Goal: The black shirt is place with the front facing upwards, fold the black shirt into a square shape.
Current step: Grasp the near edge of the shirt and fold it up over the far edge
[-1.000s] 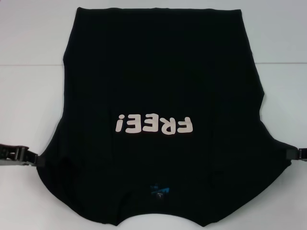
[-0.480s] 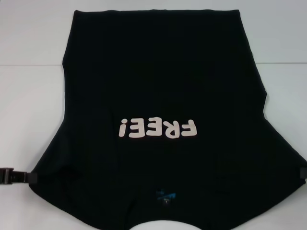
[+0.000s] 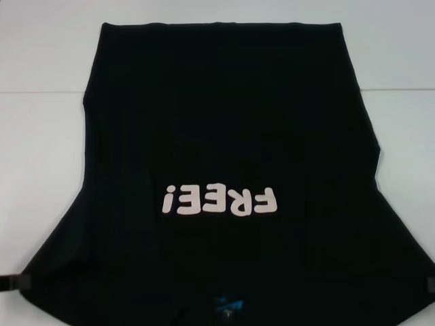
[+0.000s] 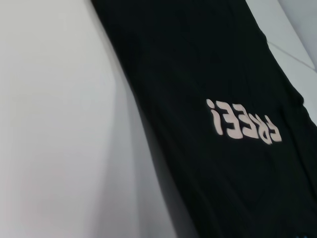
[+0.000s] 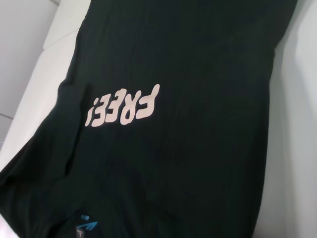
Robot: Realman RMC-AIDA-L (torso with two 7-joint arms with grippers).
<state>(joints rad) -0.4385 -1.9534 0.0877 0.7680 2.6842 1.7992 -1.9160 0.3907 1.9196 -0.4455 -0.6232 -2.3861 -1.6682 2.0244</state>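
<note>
One black shirt, front up; two claws: left claw, right claw

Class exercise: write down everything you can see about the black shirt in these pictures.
The black shirt is a plain, soft-looking cloth T-shirt lying flat, front up, on a white table. A white "FREE!" print reads upside down in the head view. A small blue neck label shows at the near edge; the hem lies far. The left gripper and right gripper sit at its near sleeve corners, mostly out of view.
</note>
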